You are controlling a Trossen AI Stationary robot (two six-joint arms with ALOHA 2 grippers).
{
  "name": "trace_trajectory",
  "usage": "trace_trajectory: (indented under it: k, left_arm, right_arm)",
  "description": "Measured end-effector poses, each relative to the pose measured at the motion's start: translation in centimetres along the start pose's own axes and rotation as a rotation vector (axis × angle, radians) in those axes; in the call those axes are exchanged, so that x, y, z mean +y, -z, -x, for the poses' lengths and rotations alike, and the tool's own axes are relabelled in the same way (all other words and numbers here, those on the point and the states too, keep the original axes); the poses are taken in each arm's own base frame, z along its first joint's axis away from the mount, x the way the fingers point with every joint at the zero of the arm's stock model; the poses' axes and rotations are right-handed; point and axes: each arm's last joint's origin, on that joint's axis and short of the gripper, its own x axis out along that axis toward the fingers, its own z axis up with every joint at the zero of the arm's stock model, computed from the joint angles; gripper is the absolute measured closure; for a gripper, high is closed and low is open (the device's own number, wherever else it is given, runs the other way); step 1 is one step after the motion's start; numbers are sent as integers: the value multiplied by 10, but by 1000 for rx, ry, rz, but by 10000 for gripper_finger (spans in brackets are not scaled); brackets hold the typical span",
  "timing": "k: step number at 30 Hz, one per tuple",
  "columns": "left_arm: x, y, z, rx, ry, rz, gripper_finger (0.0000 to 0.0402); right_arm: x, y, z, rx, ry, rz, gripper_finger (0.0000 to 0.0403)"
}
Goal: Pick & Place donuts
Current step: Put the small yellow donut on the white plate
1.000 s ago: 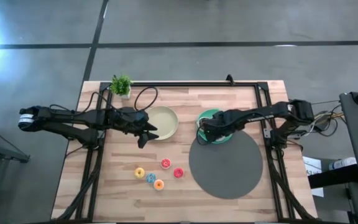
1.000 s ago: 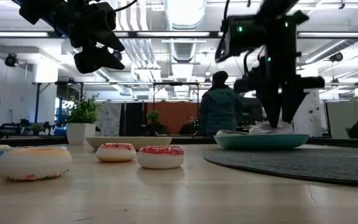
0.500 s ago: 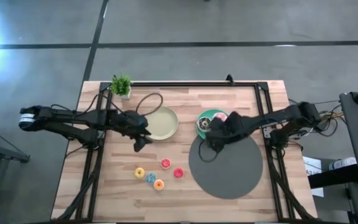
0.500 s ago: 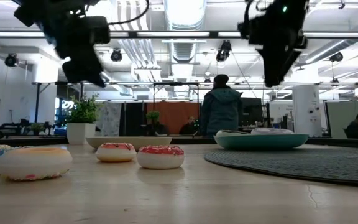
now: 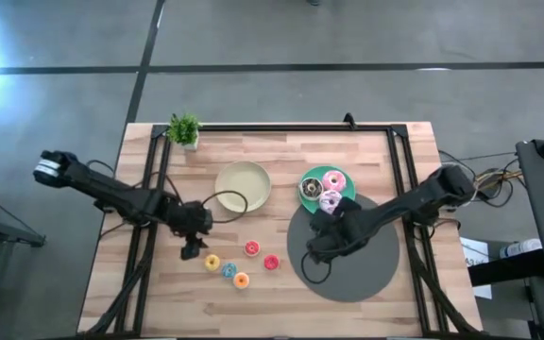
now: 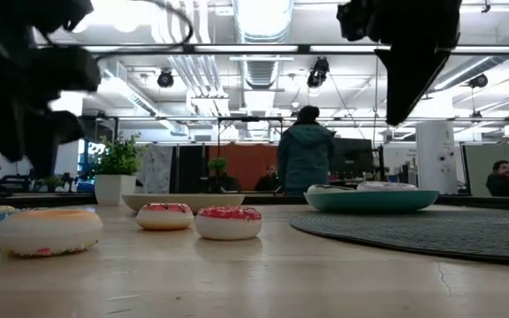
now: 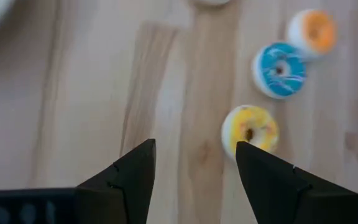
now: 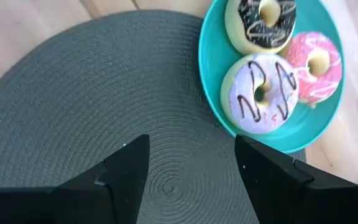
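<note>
Five small donuts lie flat on the wood: yellow [image 5: 212,262], blue [image 5: 229,270], orange [image 5: 242,280] and two red [image 5: 251,248] [image 5: 271,263]. My left gripper [image 5: 194,247] hovers open just left of the yellow donut [image 7: 249,129], which shows beside one finger; the blue [image 7: 279,61] and orange [image 7: 312,31] ones lie beyond. Three larger donuts, chocolate-iced [image 8: 261,22], lilac [image 8: 260,92] and pink [image 8: 317,65], lie on the teal plate [image 5: 308,175]. My right gripper [image 5: 314,250] hangs open above the grey mat [image 8: 104,112], nearer the table's front than that plate.
A beige plate [image 5: 244,185] sits left of the teal one, and a small potted plant [image 5: 184,129] stands at the far left corner. The round grey mat [image 5: 348,269] lies on the table's right half. A black frame runs along the far and side edges. People show in the room beyond.
My left gripper moved from beside the beige plate toward the near edge and down to the small donuts. My right gripper rose off the teal plate, leaving the lilac donut there, and drew back toward the near edge over the mat.
</note>
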Motion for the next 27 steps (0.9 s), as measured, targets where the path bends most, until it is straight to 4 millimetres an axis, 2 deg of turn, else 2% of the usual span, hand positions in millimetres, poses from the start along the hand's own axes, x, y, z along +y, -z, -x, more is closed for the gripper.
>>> trace_trajectory:
  k: [3,8,14,27]
  left_arm:
    - [-1,8,-9,-11,50,90,205]
    - [-11,18,-20,-36,100,122,205]
    - [-24,21,-27,-62,22,127,205]
    - [-46,18,-58,54,-91,113,210]
  right_arm:
    - [3,0,-6,11,14,-4,176]
    - [7,1,-11,20,31,32,177]
    - [6,1,-10,15,33,8,177]
    - [6,1,-10,15,34,7,177]
